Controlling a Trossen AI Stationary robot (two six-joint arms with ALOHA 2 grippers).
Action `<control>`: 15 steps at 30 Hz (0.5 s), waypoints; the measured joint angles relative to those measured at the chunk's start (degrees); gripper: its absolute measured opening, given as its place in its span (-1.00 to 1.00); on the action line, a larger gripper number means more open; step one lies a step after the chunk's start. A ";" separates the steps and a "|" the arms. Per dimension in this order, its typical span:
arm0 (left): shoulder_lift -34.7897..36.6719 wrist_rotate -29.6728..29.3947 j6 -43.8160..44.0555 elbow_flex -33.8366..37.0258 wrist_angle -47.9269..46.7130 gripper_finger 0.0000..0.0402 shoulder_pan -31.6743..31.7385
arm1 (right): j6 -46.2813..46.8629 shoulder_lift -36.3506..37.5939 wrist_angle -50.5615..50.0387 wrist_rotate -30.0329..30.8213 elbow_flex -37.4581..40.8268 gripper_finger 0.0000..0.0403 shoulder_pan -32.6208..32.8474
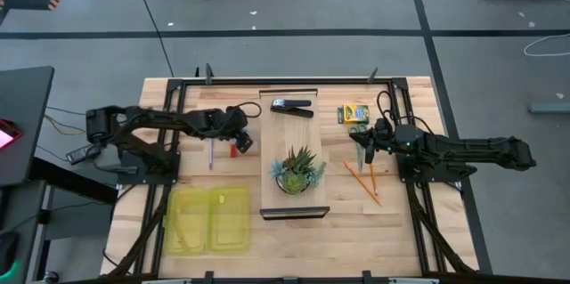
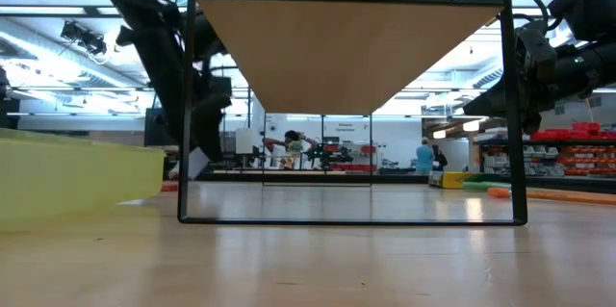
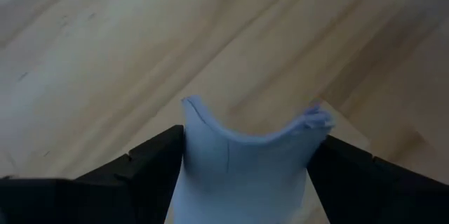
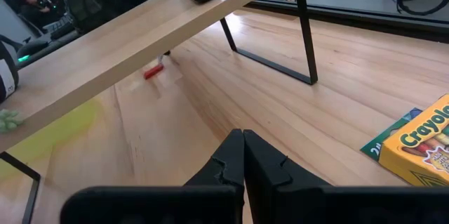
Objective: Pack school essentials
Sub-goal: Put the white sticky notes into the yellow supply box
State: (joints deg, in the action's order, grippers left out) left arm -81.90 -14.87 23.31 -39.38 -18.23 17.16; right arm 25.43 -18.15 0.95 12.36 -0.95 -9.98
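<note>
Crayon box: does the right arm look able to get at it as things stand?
Probably yes. The crayon box lies on bare table right beside the right gripper, nothing between them. The jaws are shut and empty, so they must open first. The shelf stands off to the side.

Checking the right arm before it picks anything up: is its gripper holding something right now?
No: in the right wrist view the right gripper has its fingers pressed together with nothing between them, above bare table.

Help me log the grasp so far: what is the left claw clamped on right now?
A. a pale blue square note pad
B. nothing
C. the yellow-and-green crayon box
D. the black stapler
A: in the left wrist view the left claw squeezes the pale blue square note pad, which bows between its dark fingers.
</note>
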 joint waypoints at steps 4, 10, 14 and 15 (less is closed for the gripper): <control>2.97 -0.07 0.02 0.15 -3.23 0.46 -0.17 | 0.00 0.00 0.00 0.02 0.00 -0.95 -0.02; 6.62 1.19 1.93 0.17 -6.13 0.46 -0.50 | 0.00 0.02 0.01 0.02 -0.01 -0.95 -0.02; 8.99 3.17 3.09 0.17 -7.58 0.46 -1.72 | 0.00 0.02 0.00 0.02 -0.02 -0.95 -0.02; 9.41 3.55 3.12 0.17 -8.03 0.46 -2.13 | 0.00 0.00 -0.03 0.00 0.00 -0.95 0.00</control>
State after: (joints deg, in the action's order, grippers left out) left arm -72.49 -11.32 26.43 -39.20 -26.25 15.03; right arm 25.43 -18.15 0.92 12.36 -0.96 -9.98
